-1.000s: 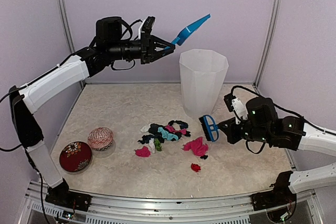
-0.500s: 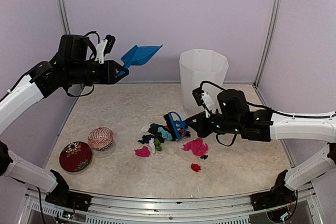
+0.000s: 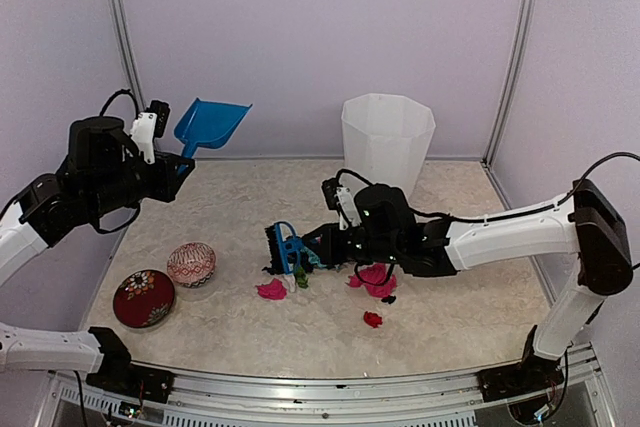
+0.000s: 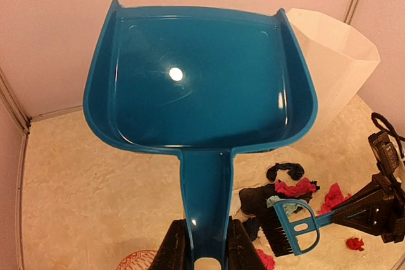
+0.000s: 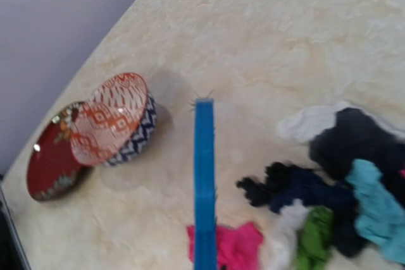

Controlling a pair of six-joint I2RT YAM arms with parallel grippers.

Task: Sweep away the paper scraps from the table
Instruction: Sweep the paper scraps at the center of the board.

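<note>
A heap of paper scraps (image 3: pixel 322 253), black, teal, green, white and pink, lies mid-table (image 3: pixel 470 297), with pink scraps (image 3: pixel 375 279) and a small red one (image 3: pixel 372 319) beside it. My right gripper (image 3: pixel 326 240) is shut on the handle of a blue brush (image 3: pixel 285 247), whose black bristles point left over the heap's left edge. In the right wrist view the brush (image 5: pixel 204 181) shows edge-on above a pink scrap (image 5: pixel 237 245). My left gripper (image 4: pixel 205 251) is shut on the handle of an empty blue dustpan (image 4: pixel 202 80), held in the air at the far left (image 3: pixel 210 125).
A tall white bin (image 3: pixel 387 152) stands at the back, right of centre. A patterned bowl (image 3: pixel 191 264) and a red dish (image 3: pixel 143 298) sit at the front left. Walls close three sides, and a metal frame runs along the near edge.
My left arm has swung left and down from beside the bin, carrying the dustpan. My right arm has reached left, taking the brush from the heap's right side to its left edge.
</note>
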